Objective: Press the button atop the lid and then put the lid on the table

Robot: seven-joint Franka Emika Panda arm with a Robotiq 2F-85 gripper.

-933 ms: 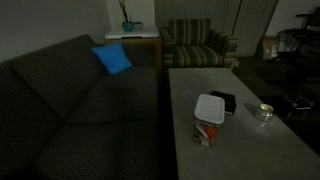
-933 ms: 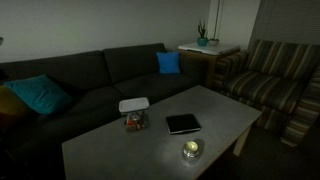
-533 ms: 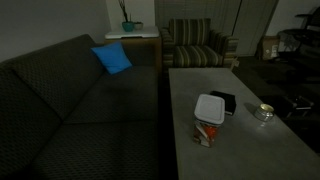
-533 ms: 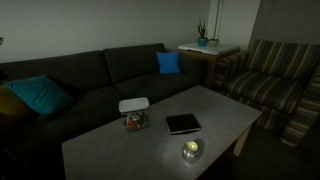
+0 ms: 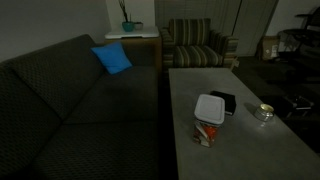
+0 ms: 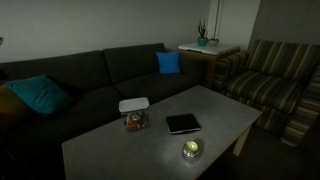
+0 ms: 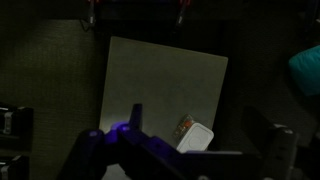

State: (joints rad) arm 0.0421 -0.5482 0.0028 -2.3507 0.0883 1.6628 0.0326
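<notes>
Lining up over the lid [image 7: 195, 136] is my job now. In the wrist view it lies far below the pincer [image 7: 150, 155] and between its two fingers from side to side, near the table [image 7: 160, 80] edge. I judge the press not yet begun. I would bring the pincer square above the lid's middle, come straight down slowly, and push gently, since the lid sits on a small clear container [image 5: 206, 134] that could tip or slide. For the lift I would grip at the lid's rim and set it on bare table well apart from the black box [image 5: 222, 101] just behind it and the silvery dish [image 5: 262, 112] farther off.

Much is hard to read. The room is dim, and I cannot make out the button on the lid in any view. The pincer shows only as a dark, purple-lit shape at the bottom of the wrist view, but I can tell that its jaws stand apart. The arm appears in neither exterior view. What fills the container is just a reddish blur.
</notes>
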